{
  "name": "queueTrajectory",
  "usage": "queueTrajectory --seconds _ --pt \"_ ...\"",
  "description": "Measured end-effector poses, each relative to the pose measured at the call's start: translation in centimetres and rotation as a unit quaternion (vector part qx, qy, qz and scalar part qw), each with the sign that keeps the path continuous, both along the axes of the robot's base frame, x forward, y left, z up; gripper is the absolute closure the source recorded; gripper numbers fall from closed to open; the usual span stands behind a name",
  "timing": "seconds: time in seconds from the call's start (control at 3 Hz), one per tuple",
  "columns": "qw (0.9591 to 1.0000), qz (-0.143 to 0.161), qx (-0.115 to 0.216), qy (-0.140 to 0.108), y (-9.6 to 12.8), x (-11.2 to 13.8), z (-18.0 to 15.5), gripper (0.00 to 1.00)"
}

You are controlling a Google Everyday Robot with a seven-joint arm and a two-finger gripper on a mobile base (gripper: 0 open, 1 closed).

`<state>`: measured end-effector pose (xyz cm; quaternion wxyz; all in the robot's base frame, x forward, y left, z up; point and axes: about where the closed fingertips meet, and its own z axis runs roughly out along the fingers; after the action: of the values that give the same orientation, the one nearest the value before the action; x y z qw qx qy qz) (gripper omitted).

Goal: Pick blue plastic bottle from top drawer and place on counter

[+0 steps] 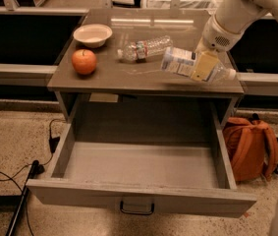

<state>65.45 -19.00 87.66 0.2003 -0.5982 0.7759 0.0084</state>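
The blue plastic bottle (178,62) is held on its side just above the counter's right front, pale label to the left and white cap to the right, with a shadow just under it. My gripper (205,65) comes down from the upper right and is shut on the bottle's middle; one yellowish finger pad (203,66) shows in front of it. The counter (109,73) is the glossy brown-grey top of the grey cabinet. The top drawer (138,196) is pulled fully open below it, with nothing inside, and has a small dark handle (137,208).
A slim clear bottle (146,48) with a red-green label lies mid-counter. An orange-red apple (84,61) and a pale bowl (93,34) sit at the counter's left. An orange backpack (250,149) stands on the floor right of the drawer. Cables (11,173) lie on the floor at left.
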Motion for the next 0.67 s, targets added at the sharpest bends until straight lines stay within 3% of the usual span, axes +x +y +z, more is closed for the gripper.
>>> queueTrajectory --seconds 0.33,0.67 --pt "0.9979 -0.057 0.031 0.008 -1.3 2.3 -0.5 1.0" --pt "0.9946 -0.089 0.049 0.019 -2.1 3.8 -1.5 1.0"
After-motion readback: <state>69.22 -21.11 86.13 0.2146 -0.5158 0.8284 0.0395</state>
